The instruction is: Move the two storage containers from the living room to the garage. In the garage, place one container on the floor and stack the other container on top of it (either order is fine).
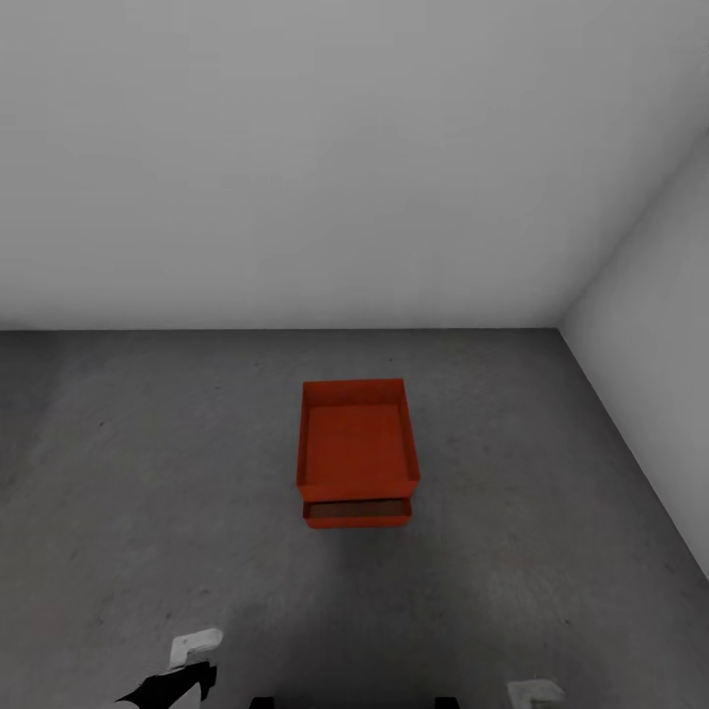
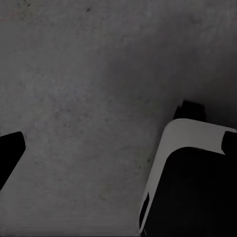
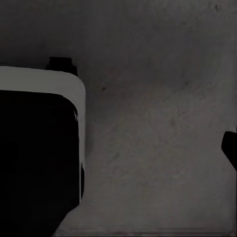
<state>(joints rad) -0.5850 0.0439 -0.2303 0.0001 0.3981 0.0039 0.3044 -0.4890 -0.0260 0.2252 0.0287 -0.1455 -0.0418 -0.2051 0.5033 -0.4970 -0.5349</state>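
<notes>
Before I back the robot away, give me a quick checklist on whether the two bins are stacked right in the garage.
1. Room: dark grey concrete floor and pale walls, so this is the garage. Ok.
2. Lower container rests on the floor. Ok.
3. Upper container sits on top of the lower one. Ok.
4. Alignment: the lower bin's near end pokes out from under the upper one, so they are offset. Whether the upper one is stable, cannot tell.
5. Both bins free of the arms: nothing touches them in the head view. Ok.
6. Claws open or shut: both open.
</notes>
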